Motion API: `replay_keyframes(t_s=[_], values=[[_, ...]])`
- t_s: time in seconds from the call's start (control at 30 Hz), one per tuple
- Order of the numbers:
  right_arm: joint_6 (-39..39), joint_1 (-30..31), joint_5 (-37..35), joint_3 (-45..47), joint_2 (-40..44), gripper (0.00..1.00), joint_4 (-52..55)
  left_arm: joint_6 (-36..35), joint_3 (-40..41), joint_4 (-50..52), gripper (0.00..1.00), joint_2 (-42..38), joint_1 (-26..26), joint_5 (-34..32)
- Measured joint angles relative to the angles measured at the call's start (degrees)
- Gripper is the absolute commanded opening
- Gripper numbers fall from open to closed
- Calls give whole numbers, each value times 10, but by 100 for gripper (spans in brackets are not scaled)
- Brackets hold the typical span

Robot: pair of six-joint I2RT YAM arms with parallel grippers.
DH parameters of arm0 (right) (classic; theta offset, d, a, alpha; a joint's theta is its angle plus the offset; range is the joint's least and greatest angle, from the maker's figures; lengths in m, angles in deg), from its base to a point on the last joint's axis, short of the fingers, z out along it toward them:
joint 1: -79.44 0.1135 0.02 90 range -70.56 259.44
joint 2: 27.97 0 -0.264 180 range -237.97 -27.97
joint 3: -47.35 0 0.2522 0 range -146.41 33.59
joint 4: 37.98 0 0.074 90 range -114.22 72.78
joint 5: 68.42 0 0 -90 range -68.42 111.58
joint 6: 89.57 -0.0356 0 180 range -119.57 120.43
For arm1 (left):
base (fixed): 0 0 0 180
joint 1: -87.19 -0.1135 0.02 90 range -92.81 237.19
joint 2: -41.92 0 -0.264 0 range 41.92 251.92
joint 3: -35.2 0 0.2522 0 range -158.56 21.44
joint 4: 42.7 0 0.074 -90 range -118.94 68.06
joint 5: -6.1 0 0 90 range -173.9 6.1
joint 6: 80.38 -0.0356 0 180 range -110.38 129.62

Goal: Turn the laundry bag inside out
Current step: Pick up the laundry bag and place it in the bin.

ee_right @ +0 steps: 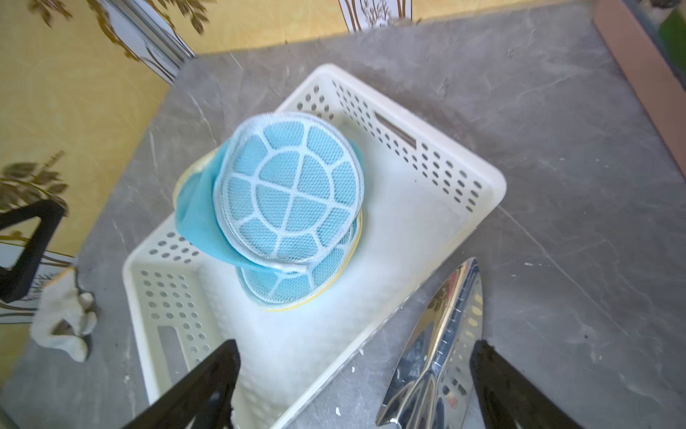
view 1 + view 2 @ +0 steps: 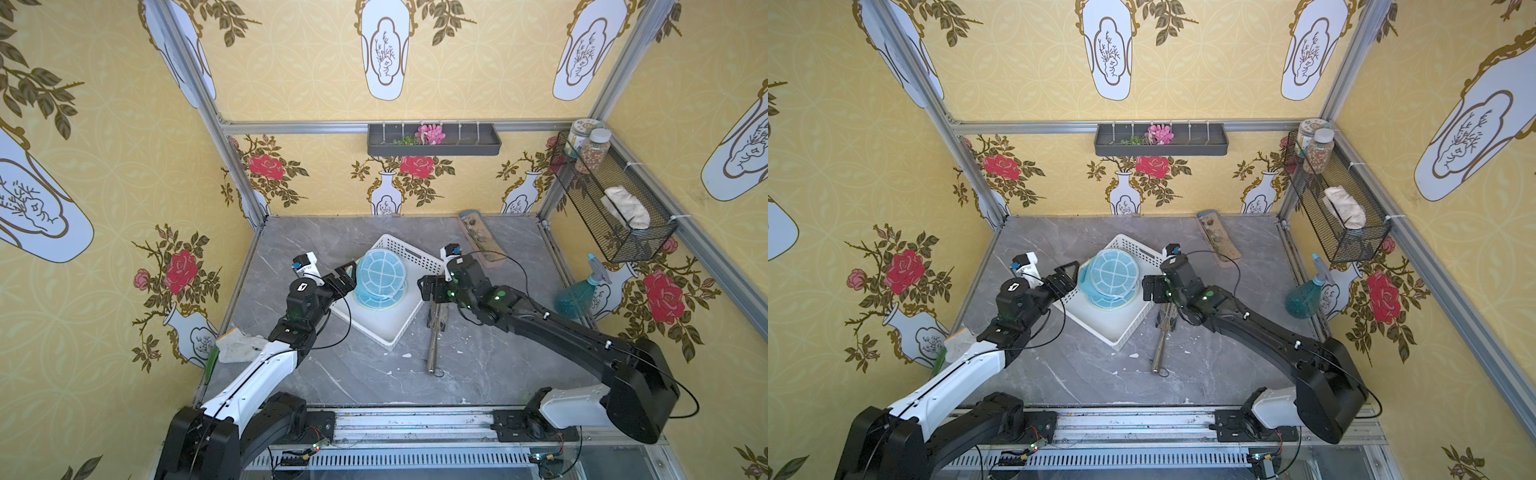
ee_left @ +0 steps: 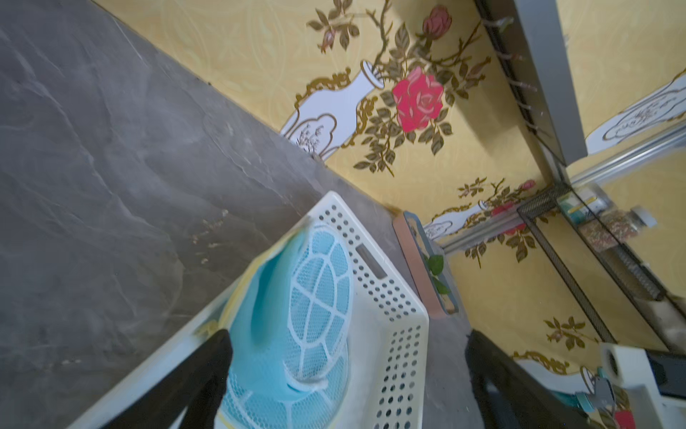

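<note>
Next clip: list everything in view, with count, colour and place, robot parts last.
laundry bag: one, light blue with white ribbing, in the basket
basket: one, white, perforated, mid-table
tongs: one pair, shiny metal, on the table beside the basket
spray bottle: one, teal, right table edge
rag: one, whitish, left table edge
planter tray: one, brown, back of the table
shelf: one, dark grey, back wall
flower: one, pink, on the shelf
wire rack: one, black, right wall
jars: two, in the rack
cloth: one, white, in the rack
table: one, grey marble
left gripper: open, beside the bag
right gripper: open, at the basket's right side
</note>
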Motion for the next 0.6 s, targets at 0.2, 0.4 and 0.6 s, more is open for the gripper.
replay_keyframes(t_s=[0.2, 0.4, 0.6], values=[[-38, 22, -52, -17, -38, 97, 53, 22, -37, 73, 100, 65, 38, -29], [-94, 23, -104, -30, -49, 97, 94, 32, -66, 100, 100, 122, 54, -75], [-134, 10, -129, -18, -30, 98, 122, 33, -95, 97, 100, 199, 55, -94]])
